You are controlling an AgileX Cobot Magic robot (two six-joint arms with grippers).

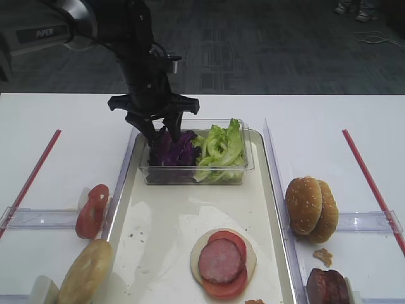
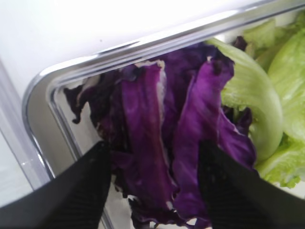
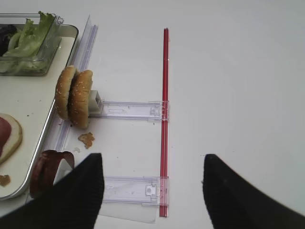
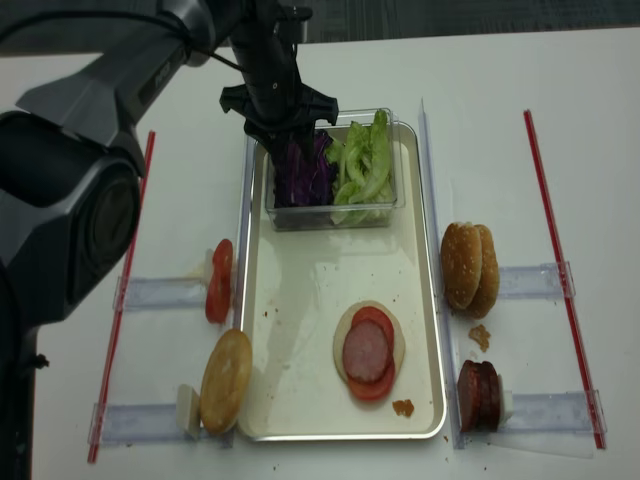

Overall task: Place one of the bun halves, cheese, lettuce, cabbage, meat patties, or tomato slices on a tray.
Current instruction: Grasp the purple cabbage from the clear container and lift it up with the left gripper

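Purple cabbage point(image 2: 157, 143) lies in the left half of a clear tub point(image 1: 190, 174), with frilly lettuce point(image 1: 220, 151) beside it. My left gripper point(image 2: 153, 155) reaches down into the tub, open, with one finger on each side of the cabbage strips. The tub stands at the far end of the cream tray point(image 1: 158, 215). Near the tray's front sits a pale bun half point(image 1: 248, 254) topped with tomato and a meat patty point(image 1: 220, 259). My right gripper point(image 3: 151, 164) hangs open over bare table, holding nothing.
Two sesame bun halves point(image 1: 310, 209) stand on edge right of the tray, with meat patties point(image 1: 328, 286) nearer the front. Tomato slices point(image 1: 92, 211) and a plain bun half point(image 1: 87, 271) stand left of it. Red strips point(image 3: 165, 119) and clear holders lie on both sides.
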